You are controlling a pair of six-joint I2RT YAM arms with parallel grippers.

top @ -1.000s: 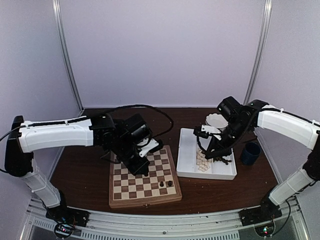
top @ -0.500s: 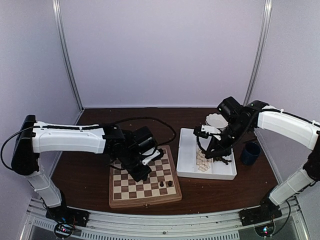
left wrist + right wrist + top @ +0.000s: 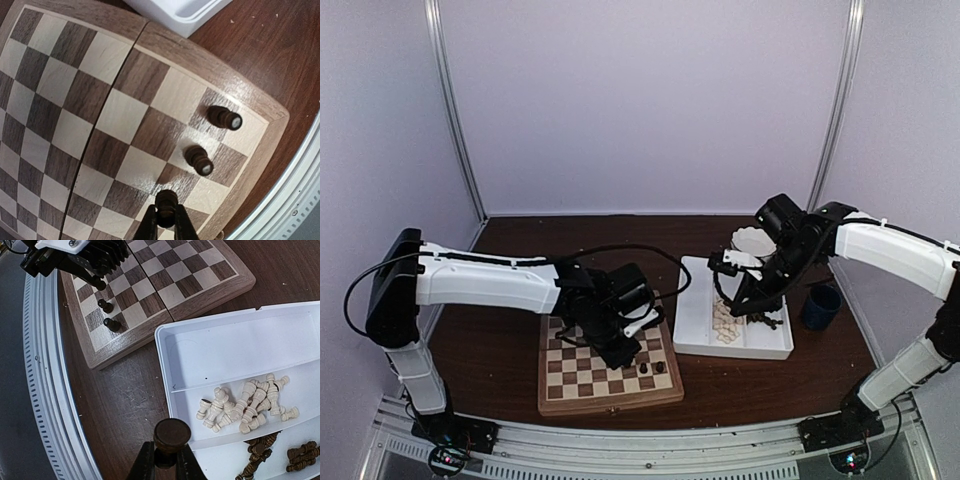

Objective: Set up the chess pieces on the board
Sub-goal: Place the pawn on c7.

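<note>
Clenching round-headed dark pieces [image 3: 166, 199] (turned wood), left hand [image 3: 165, 212] over checkered board [image 3: 125, 115], right hand [image 3: 165, 454] by white tray [image 3: 225, 340].

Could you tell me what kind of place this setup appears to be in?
Probably a robot lab test booth, not a home: a left arm and right arm bolted to a metal rail, plain pale panels enclosing the table, with a chessboard and sorting tray.

Even soft light; faint shadows; sheen on board [image 3: 125, 125]; wrist views edge-bowed.
</note>
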